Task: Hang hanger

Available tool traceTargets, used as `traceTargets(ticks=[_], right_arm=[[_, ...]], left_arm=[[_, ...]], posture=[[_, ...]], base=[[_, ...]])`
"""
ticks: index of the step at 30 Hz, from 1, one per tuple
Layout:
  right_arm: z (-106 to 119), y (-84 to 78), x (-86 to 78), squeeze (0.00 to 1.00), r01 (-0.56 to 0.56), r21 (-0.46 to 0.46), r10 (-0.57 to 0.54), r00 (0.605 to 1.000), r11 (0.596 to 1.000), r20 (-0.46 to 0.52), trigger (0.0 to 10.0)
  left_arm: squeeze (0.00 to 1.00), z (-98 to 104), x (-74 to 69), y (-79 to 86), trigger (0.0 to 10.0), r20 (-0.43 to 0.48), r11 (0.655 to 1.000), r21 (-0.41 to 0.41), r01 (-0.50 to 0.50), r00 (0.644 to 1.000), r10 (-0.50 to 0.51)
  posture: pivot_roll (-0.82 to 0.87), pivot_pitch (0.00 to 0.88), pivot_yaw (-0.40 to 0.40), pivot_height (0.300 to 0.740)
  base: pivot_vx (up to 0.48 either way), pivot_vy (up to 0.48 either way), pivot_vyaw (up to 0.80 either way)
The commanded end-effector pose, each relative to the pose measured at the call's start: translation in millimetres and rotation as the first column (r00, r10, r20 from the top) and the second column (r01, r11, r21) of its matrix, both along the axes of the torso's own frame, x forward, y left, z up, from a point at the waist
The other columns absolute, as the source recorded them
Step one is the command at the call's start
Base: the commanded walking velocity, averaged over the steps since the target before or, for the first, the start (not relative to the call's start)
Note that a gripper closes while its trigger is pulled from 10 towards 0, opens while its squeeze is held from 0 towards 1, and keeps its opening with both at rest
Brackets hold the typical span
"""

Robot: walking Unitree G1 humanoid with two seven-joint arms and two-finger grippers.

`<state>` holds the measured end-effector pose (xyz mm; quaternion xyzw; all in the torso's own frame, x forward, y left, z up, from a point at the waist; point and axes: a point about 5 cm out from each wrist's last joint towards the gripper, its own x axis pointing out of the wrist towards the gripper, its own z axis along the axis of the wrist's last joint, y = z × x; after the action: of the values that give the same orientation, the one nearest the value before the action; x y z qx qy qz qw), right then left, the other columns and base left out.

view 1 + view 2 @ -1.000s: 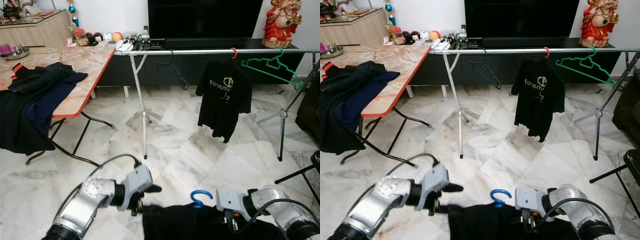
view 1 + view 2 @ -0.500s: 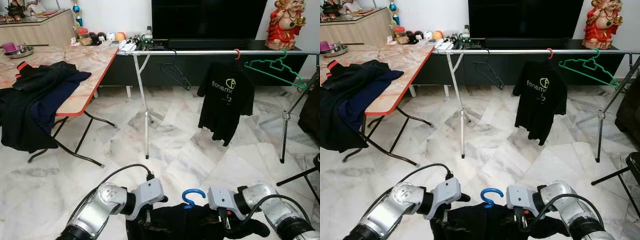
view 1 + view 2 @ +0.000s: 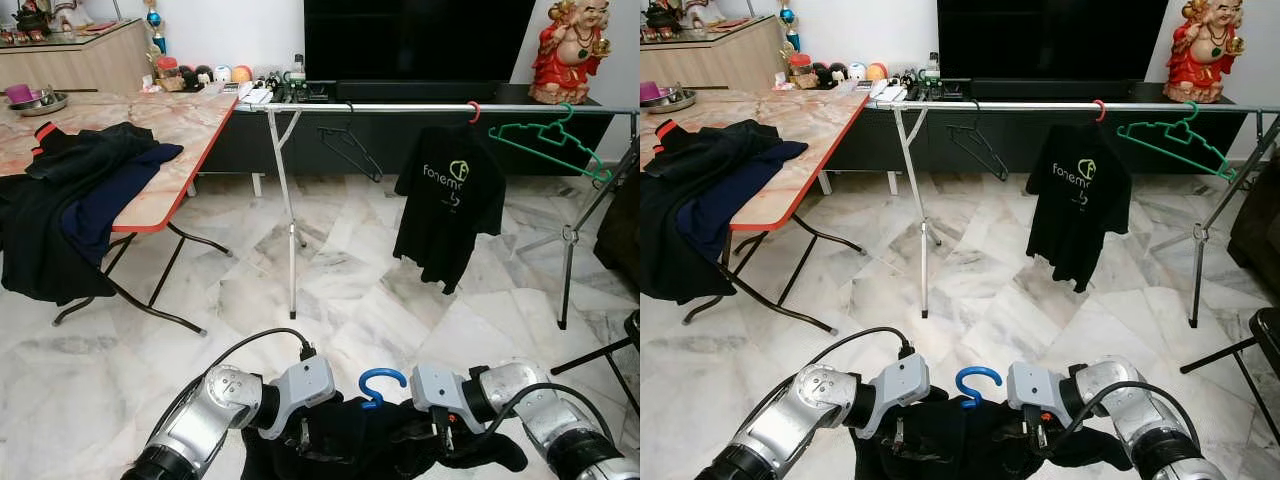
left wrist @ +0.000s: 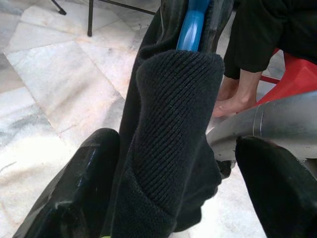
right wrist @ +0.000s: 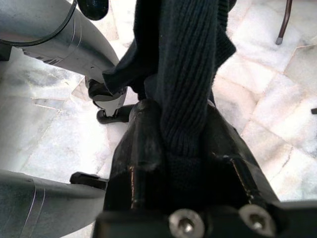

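Marble floor | rail [image 3: 420, 105] shirt [image 3: 448, 205] "fonem…" | right hand [image 5: 183, 148] clamps garment [image 5: 185, 74] | left hand [image 4: 163, 198] spread

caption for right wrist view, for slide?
Right gripper fingers clamped on the dark ribbed garment over marble floor.

This is a living room in a home. A big black TV [image 3: 415, 40] stands on a low dark cabinet [image 3: 400, 130], with a red figurine [image 3: 565, 50] beside it on the cabinet. In front of the cabinet, on the marble floor [image 3: 340, 290], stand a clothes rail [image 3: 400, 106] and a folding table [image 3: 150, 130] with clothes [image 3: 70, 200].
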<state>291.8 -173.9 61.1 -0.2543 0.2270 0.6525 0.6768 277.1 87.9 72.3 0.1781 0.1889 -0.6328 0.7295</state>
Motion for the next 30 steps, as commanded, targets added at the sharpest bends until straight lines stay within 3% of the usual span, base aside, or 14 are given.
traceTargets(ticks=[1, 20, 21, 23, 30], right_arm=[[11.4, 3.1, 6.8, 0.00, -0.007, 0.032, 0.006, 0.999, 0.999, 0.043, 0.0], [12.5, 4.0, 7.2, 0.00, -0.011, 0.037, 0.009, 0.999, 0.999, 0.042, 0.0], [20.1, 9.8, 10.0, 0.00, -0.031, 0.081, 0.029, 0.999, 0.996, 0.031, 0.0], [23.5, 12.4, 10.8, 0.00, -0.039, 0.101, 0.037, 0.999, 0.994, 0.028, 0.0], [23.5, 13.8, 10.7, 0.00, -0.033, 0.114, 0.030, 0.999, 0.993, 0.027, 0.0]], left_arm=[[0.00, 1.7, 1.6, -0.2, 10.0, 0.014, 1.000, 0.011, 0.005, 1.000, -0.005], [0.00, 1.1, 2.2, -0.5, 10.0, 0.015, 1.000, 0.010, 0.006, 1.000, -0.006], [0.00, -3.4, 5.9, -13.4, 0.0, -0.037, 0.996, -0.065, -0.065, 0.997, 0.063], [0.00, -5.4, 6.6, -18.9, 0.0, -0.066, 0.991, -0.095, -0.094, 0.994, 0.088], [0.00, -5.9, 7.0, -16.8, 0.0, -0.067, 0.993, -0.085, -0.085, 0.995, 0.080]], posture=[[0.07, 0.003, -0.030, 0.740], [0.07, 0.003, -0.030, 0.740], [0.03, 0.033, -0.040, 0.740], [0.03, 0.035, -0.036, 0.740], [0.05, 0.035, -0.029, 0.740]], base=[[0.000, 0.000, 0.00], [0.000, 0.000, 0.00], [0.000, 0.000, 0.00], [0.000, 0.000, 0.00], [0.000, 0.000, 0.00]])
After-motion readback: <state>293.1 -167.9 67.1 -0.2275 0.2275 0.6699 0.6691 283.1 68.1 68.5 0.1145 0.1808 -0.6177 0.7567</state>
